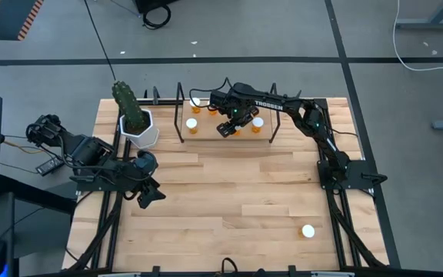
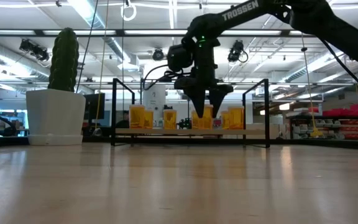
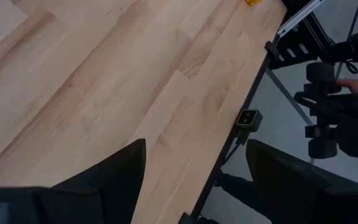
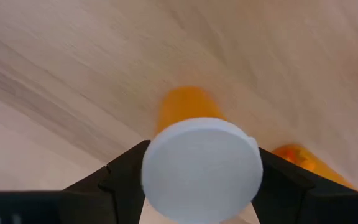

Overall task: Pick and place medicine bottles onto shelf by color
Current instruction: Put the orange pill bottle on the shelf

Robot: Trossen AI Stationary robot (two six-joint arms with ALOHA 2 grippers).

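The shelf (image 1: 214, 134) (image 2: 166, 132), a light-wood board between black wire uprights, stands at the table's far middle. Several amber medicine bottles with white caps stand on it (image 1: 192, 123) (image 1: 258, 121) (image 2: 169, 118). My right gripper (image 1: 233, 123) (image 2: 206, 111) hangs over the board, shut on one more bottle (image 4: 201, 168) (image 2: 202, 118). Another bottle (image 1: 308, 231) stands alone on the table near the front right. My left gripper (image 1: 151, 194) (image 3: 194, 155) waits open above the table's left side, holding nothing. My right gripper pinches the bottle between its two fingers at the white cap's rim (image 4: 157, 171). The fingers come from above, pointing down. The bottle stands upright, its amber body (image 4: 185, 106) below the fingers, over the shelf board. Whether its base touches the board, I cannot tell.
A white hexagonal pot with a cactus (image 1: 138, 127) (image 2: 56, 115) stands just left of the shelf. The shelf's wire uprights (image 2: 114, 112) (image 2: 267, 112) rise at both ends. Bare wood tabletop (image 1: 237, 192) spreads between the shelf and the front edge.
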